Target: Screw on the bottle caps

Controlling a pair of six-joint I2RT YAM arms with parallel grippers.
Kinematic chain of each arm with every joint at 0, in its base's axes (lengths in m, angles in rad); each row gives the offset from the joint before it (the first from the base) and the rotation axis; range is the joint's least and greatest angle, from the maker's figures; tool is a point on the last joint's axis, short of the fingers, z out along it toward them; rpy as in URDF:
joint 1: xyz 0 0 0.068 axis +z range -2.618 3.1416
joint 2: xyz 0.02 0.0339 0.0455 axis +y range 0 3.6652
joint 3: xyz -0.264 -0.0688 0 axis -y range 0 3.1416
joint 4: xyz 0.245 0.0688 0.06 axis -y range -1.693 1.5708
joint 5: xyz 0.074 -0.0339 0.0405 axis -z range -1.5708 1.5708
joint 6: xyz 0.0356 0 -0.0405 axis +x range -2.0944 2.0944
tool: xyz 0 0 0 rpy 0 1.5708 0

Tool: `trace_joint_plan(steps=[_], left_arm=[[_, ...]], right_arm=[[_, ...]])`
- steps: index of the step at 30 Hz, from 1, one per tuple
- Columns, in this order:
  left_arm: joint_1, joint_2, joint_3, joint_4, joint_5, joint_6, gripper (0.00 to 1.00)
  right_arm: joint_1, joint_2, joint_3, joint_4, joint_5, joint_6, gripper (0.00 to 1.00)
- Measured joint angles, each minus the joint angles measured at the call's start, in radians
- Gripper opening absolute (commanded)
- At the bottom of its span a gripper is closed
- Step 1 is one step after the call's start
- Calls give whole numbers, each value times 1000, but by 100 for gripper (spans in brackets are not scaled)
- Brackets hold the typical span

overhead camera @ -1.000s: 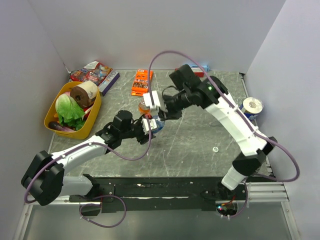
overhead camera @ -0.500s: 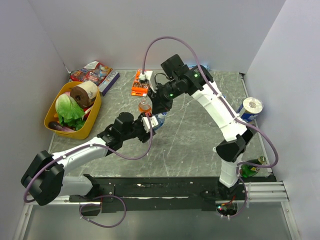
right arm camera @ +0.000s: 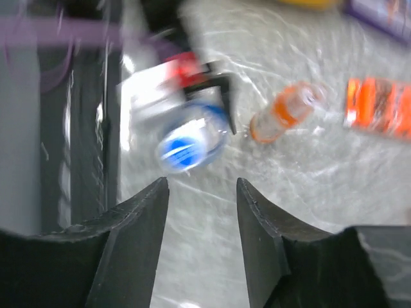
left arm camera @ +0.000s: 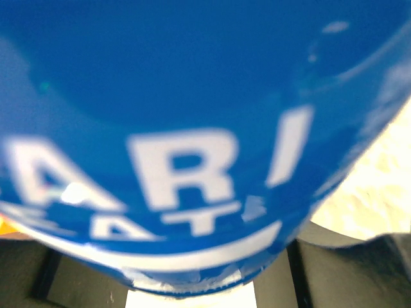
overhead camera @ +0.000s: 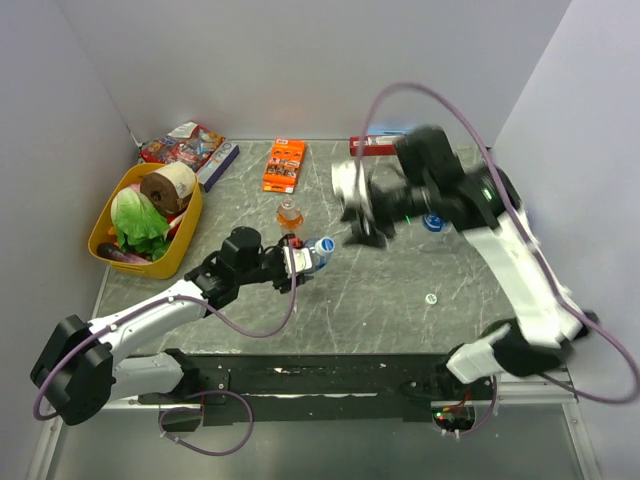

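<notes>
1. The left tool is closed on a blue-labelled bottle and holds it over the middle of the grey marbled surface.
2. In the left wrist view the bottle's blue label with white letters fills nearly the whole frame, and the dark fingers show only along the bottom edge.
3. A cap with a blue top sits on this bottle.
4. The right tool is spread wide and holds nothing. Its two dark fingers stand well apart, and bare surface shows between them.
5. In the top view the right arm is smeared with motion blur, its tool up in the air to the right of the held bottle and apart from it.
6. The orange-liquid bottle stands on the surface just behind the held bottle, between it and the flat orange box.
7. A whitish cap lies alone on the surface to the right, well apart from both bottles.
8. A yellow basket holding a lettuce and a brown roll sits at the left edge.
9. A red box lies by the back wall.
</notes>
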Motion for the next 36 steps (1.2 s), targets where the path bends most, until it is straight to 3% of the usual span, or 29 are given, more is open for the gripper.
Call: trace_joint_plan(steps=[4, 10, 19, 36], left_arm=[[3, 2, 6, -82, 61, 88, 1], [6, 25, 45, -154, 94, 167, 1], [6, 27, 71, -174, 111, 246, 1], [7, 34, 79, -176, 111, 264, 1]], right_arm=[[140, -180, -179, -27, 24, -289, 57], [200, -212, -264, -26, 96, -503, 59], [229, -134, -307, 36, 154, -592, 57], [238, -114, -315, 54, 150, -635, 45]])
